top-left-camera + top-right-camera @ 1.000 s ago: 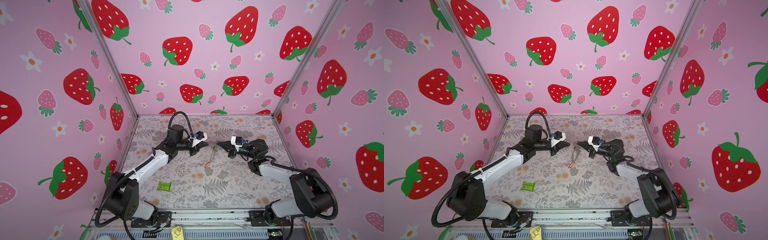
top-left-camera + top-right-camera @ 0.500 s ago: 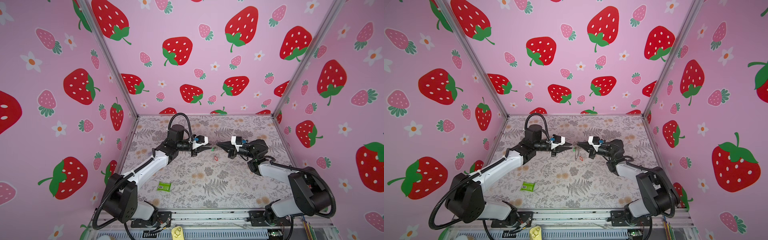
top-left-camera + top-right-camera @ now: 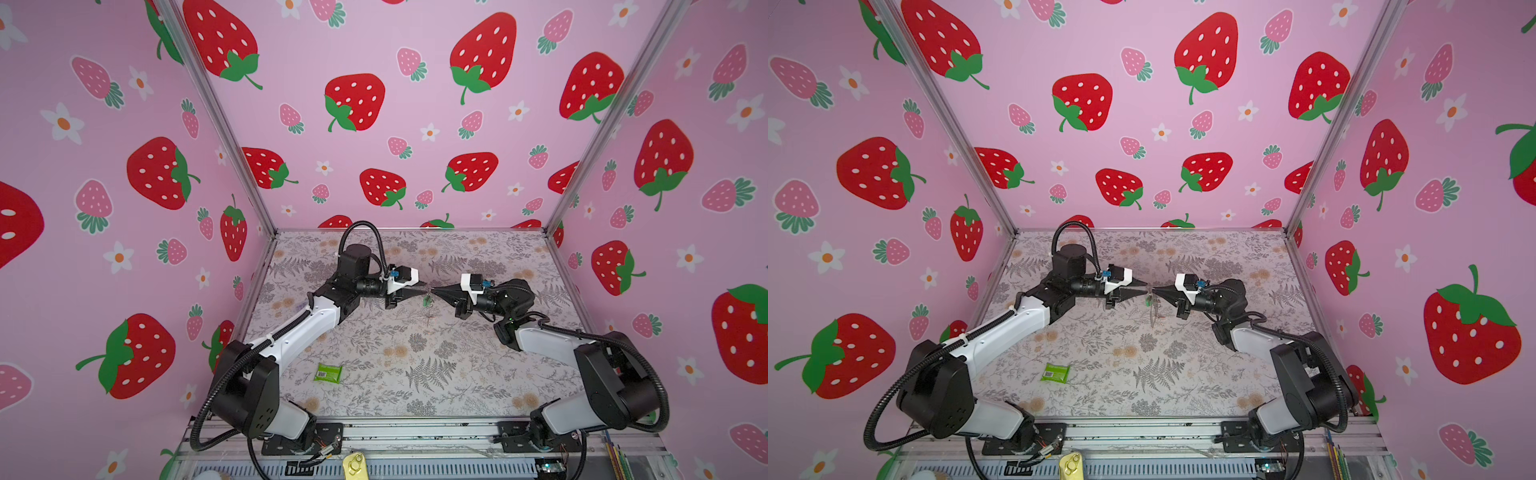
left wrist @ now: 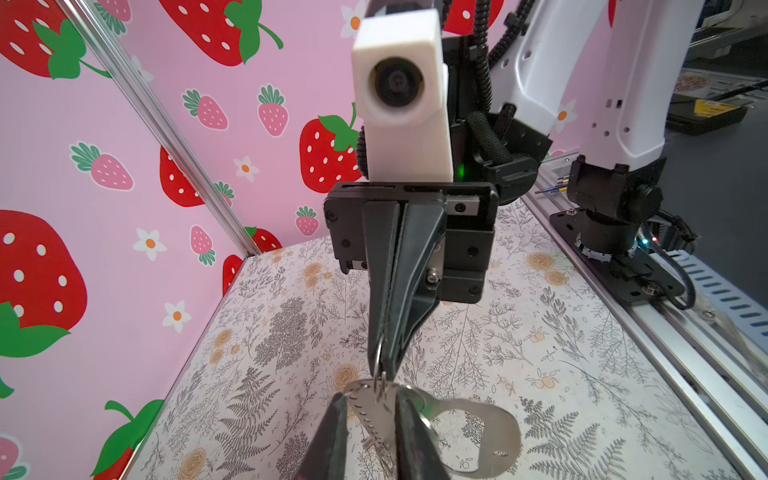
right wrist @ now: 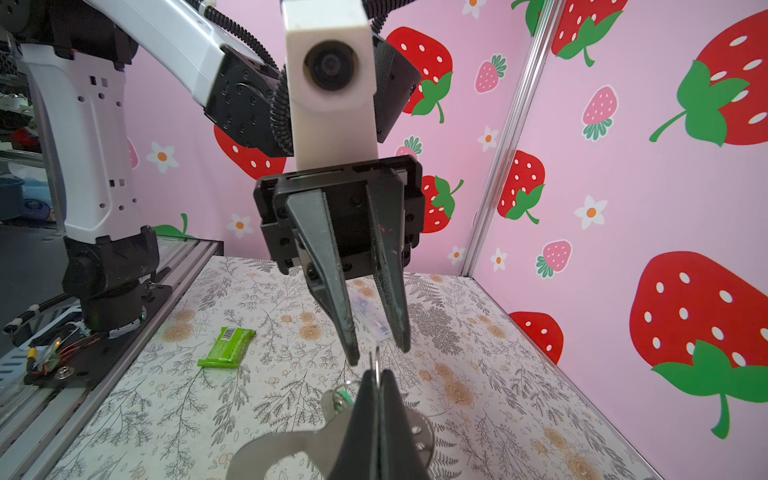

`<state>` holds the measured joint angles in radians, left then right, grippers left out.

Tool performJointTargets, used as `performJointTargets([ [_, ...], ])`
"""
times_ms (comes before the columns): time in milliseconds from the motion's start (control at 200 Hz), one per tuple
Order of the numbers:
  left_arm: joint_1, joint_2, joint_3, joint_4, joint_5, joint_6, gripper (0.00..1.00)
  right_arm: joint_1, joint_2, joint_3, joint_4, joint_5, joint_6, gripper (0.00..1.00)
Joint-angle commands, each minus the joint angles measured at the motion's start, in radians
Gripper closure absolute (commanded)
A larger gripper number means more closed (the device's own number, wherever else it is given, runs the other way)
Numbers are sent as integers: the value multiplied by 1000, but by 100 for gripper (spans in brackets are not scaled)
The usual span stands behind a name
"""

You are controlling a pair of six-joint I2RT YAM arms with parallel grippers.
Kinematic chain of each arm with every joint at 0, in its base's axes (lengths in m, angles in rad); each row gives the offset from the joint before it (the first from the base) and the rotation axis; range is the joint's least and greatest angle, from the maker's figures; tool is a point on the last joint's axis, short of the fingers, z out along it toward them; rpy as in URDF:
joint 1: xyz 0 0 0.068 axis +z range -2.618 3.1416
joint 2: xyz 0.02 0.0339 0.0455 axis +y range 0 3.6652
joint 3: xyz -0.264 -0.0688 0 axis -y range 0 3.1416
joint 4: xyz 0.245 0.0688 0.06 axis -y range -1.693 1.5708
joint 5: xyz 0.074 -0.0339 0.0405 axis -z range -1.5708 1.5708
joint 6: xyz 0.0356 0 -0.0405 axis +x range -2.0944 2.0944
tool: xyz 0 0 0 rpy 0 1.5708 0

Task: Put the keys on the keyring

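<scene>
R gripper [image 5: 376,374] is clenched on the keyring [image 4: 376,365], a small metal split ring. It's pinched edge-on at the tips so part of the loop sticks out toward the other arm. Both arms meet tip to tip in mid-air over the table [image 3: 415,374] centre, so the ring is presented for threading. L gripper [image 5: 378,352] is released: jaws parted either side of the ring end, nothing clamped btwn them as far as I can tell. Just under the ring hangs a silver key [image 4: 368,409], which looks threaded on. A flat metal plate [image 4: 486,428] w/ a cutout and a small green tag [image 5: 343,400] dangle w/ it. Whether the tag sits on the ring itself: can't tell, too small. Judgement: the open L fits a key already on, and R holds the bunch up so it hangs free. The green packet [image 3: 328,372] is near the front, well apart, not involved.
</scene>
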<state>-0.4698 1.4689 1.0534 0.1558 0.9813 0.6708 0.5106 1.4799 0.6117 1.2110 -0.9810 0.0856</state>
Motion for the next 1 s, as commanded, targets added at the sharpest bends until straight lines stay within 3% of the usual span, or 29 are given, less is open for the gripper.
performJointTargets([
  [0,-4,17,54,-7,43,1,76,8,8,22,42,-19,14,100],
  [240,-14,35,78,-31,64,11,78,17,18,32,41,-18,14,100],
  [475,-18,43,95,-95,77,52,93,17,14,35,41,-12,13,100],
  [505,-18,43,97,-104,79,57,100,17,14,35,42,-9,13,100],
  [655,-20,38,117,-162,70,89,100,16,16,32,18,8,4,97],
  [810,-40,46,200,-366,-71,163,100,-12,-70,29,-237,91,-204,74],
  [940,-71,66,299,-568,-232,210,100,-24,-152,71,-544,150,-444,71],
  [995,-82,68,325,-614,-278,208,100,-26,-167,86,-597,152,-482,72],
])
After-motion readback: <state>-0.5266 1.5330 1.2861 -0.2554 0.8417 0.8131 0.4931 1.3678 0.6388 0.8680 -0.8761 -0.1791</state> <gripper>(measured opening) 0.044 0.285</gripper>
